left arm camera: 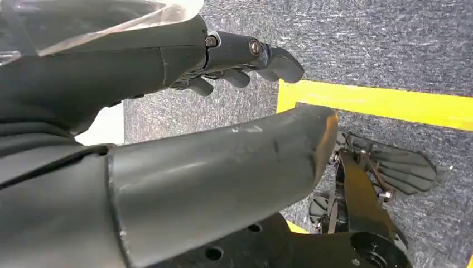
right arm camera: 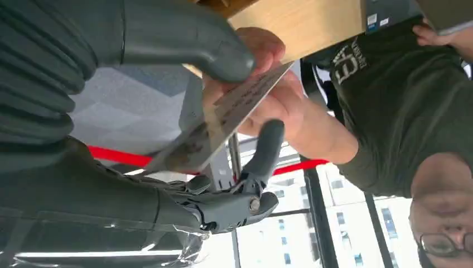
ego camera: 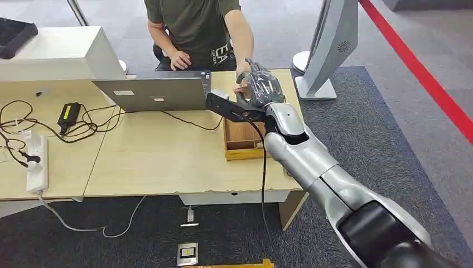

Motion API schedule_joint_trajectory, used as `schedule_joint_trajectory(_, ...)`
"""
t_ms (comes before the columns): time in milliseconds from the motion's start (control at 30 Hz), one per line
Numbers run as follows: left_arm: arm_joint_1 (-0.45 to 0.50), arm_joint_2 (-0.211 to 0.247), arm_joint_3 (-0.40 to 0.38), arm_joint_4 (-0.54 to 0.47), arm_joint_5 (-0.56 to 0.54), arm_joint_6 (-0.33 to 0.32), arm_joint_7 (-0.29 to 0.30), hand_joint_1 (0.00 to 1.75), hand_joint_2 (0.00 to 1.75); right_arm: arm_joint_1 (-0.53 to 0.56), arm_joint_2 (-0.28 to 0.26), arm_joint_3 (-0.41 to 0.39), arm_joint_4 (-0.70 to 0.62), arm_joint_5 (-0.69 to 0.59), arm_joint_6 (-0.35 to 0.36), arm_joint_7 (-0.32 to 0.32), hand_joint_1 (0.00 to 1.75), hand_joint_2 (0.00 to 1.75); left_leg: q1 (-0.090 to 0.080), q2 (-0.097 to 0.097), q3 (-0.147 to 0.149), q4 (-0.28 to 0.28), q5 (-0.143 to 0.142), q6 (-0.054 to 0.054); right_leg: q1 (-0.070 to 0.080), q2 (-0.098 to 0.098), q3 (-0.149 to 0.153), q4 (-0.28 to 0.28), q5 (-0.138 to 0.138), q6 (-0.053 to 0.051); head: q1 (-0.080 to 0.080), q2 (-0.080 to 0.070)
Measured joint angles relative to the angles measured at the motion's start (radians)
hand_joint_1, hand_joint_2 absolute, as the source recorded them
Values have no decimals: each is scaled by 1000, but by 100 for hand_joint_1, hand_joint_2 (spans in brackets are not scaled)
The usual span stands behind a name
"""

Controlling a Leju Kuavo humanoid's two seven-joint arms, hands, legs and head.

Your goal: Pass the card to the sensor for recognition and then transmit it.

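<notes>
Head view shows my right hand (ego camera: 261, 86) stretched out over the far edge of the table (ego camera: 156, 156), reaching toward a person (ego camera: 198, 28) seated behind it. From the right wrist view I see the card (right arm camera: 223, 120) pinched between the thick thumb and the darker fingers (right arm camera: 262, 156) of that hand, while the person's hand (right arm camera: 279, 95) grips the card's other end, so both of us are touching it at once.

Just below my wrist on the table sits a shallow wooden tray (ego camera: 242, 139); the part I can see of its inside is bare wood, and my arm hides the rest (so I cannot vouch for the whole of it).

A grey laptop (ego camera: 153, 92) stands open beside the tray, its back turned to me. Further left lie a tangle of black cables (ego camera: 50, 125), a black power brick (ego camera: 68, 113) and a white power strip (ego camera: 38, 162).

My left hand (left arm camera: 223, 56) hangs over dark carpet with a yellow floor line (left arm camera: 379, 103); its fingers are stretched out and hold nothing.
</notes>
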Motion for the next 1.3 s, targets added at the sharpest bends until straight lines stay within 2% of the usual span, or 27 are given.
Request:
schedule_joint_trajectory(367,0,-3,5,0,3,13,0,0,0,16,-3,0,-7,95,-5,48,0,0,0,0,0,0,0,0,0,0,0,0,0,0,0,0)
schedule_joint_trajectory(500,0,-5,5,0,4,16,0,0,0,29,-5,-4,-26,91,38,53,0,0,0,0,0,0,0,0,0,0,0,0,0,0,0,0)
schedule_joint_trajectory(600,0,-7,6,-1,5,15,-4,0,0,46,-10,-10,-50,59,95,53,0,0,0,0,0,0,0,0,0,0,0,0,0,0,0,0)
schedule_joint_trajectory(733,0,-8,6,-1,6,12,-3,0,0,96,-29,-24,-106,3,140,18,0,0,0,0,0,0,0,0,0,0,0,-1,0,0,0,0)
schedule_joint_trajectory(900,2,-10,8,-1,10,5,-6,0,0,198,-110,-33,-265,-160,222,14,0,0,0,0,0,0,0,0,0,0,0,-2,0,0,0,0)
schedule_joint_trajectory(933,2,-10,8,-1,10,3,-6,0,0,220,-133,-33,-305,-185,233,17,0,175,0,0,0,0,0,0,0,0,0,-2,0,0,0,0)
schedule_joint_trajectory(1100,5,-9,8,-1,0,0,-20,0,0,298,-252,-31,-482,-229,223,62,0,175,0,0,0,0,-1,1,0,0,0,-3,0,0,0,0)
schedule_joint_trajectory(1300,5,-8,9,-1,2,2,-79,0,0,383,-380,-12,-681,-82,128,151,0,175,0,0,0,0,-1,1,0,0,0,-3,0,0,0,0)
